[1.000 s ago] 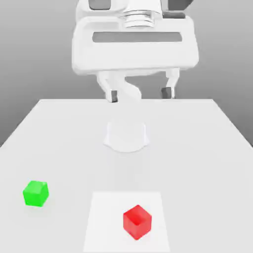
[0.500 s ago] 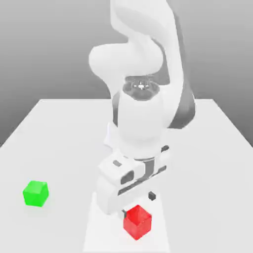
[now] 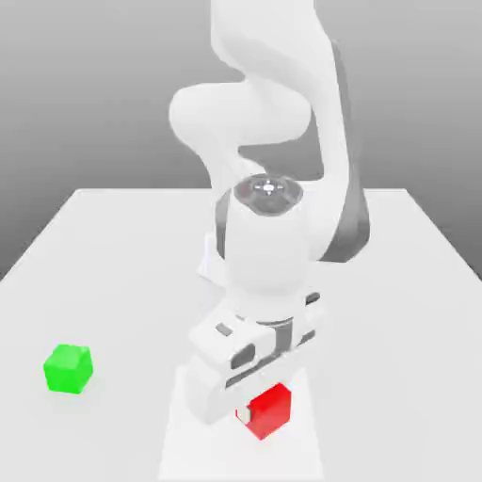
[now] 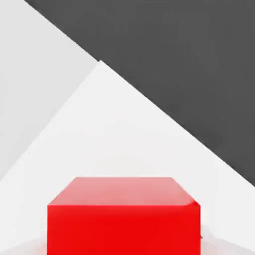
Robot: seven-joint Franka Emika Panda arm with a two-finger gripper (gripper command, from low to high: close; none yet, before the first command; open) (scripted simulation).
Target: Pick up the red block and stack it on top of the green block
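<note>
The red block (image 3: 273, 412) is held just above the table near its front edge, its upper part covered by my lowered hand. My gripper (image 3: 265, 408) straddles the cube and is shut on it, one fingertip showing against the side that faces the exterior view's left. In the hand view the red block (image 4: 123, 219) is very close, with its top face and one side showing. The green block (image 3: 68, 368) stands alone toward the exterior view's left, well apart from the gripper.
A white table (image 3: 405, 282) carries the green cube. A slightly brighter rectangular patch (image 3: 188, 442) lies under the red block. My bulky white arm (image 3: 268, 245) rises over the table's middle and hides the surface behind it.
The hand came from high at the back down to the front, settled lower over the red block, and the fingers closed on its sides. The green block has stayed put.
</note>
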